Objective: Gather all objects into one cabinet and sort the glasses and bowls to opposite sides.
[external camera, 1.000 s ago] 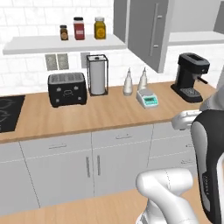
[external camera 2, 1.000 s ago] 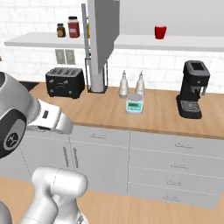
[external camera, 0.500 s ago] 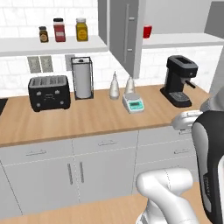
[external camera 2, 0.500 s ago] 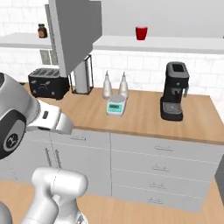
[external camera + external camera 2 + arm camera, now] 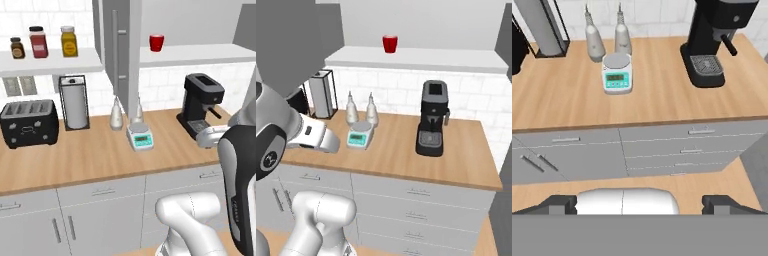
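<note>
- My pincer (image 5: 640, 202) hangs w/ jaws wide apart, holding nothing, over the floor in front of the drawers.
- Whole view slid left since before: base moved; coffee machine (image 5: 200, 104) now nearer centre.
- Red cup (image 5: 156, 42) upright on the upper shelf (image 5: 200, 52), beside the open cabinet door (image 5: 120, 47).

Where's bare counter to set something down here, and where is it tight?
Free: the front strip of wooden counter ahead of the scale, and the stretch between scale and coffee machine. The shelf right of the red cup is bare. Crowded: the back, where toaster, paper towel holder and two bottles stand.
</note>
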Controlling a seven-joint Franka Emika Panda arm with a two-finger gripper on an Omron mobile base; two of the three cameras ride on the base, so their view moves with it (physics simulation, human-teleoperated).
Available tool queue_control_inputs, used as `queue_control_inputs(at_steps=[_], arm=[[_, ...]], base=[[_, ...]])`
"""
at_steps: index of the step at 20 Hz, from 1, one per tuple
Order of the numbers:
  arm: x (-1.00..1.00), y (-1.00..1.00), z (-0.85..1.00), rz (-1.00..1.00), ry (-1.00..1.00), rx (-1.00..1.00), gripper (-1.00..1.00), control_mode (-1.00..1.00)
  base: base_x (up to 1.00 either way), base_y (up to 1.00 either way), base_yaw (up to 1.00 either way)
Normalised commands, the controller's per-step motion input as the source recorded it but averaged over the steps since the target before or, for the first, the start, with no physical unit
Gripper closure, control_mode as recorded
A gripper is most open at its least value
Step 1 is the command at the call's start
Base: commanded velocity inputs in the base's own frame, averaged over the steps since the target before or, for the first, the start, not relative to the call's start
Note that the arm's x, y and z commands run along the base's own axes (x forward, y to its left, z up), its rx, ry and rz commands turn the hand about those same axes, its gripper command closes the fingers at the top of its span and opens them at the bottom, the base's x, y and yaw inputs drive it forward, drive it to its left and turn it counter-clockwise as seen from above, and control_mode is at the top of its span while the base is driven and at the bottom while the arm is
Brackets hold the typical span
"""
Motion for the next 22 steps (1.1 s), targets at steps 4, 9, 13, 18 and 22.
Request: queue_control_inputs(at_steps=[4, 9, 13, 18, 22], arm=[[0.0, 0.0, 0.0, 0.0, 0.0, 0.0, -1.0, 1.0], [0.0, 0.0, 0.0, 0.0, 0.0, 0.0, -1.0, 1.0], [0.0, 0.0, 0.0, 0.0, 0.0, 0.0, -1.0, 1.0], [0.0, 0.0, 0.0, 0.0, 0.0, 0.0, -1.0, 1.0], [0.0, 0.0, 0.0, 0.0, 0.0, 0.0, -1.0, 1.0]], base=[[0.65, -0.49, 0.0], [0.57, -0.47, 0.0], [0.36, -0.12, 0.0], [0.43, 0.0, 0.0], [0.3, 0.0, 0.0]])
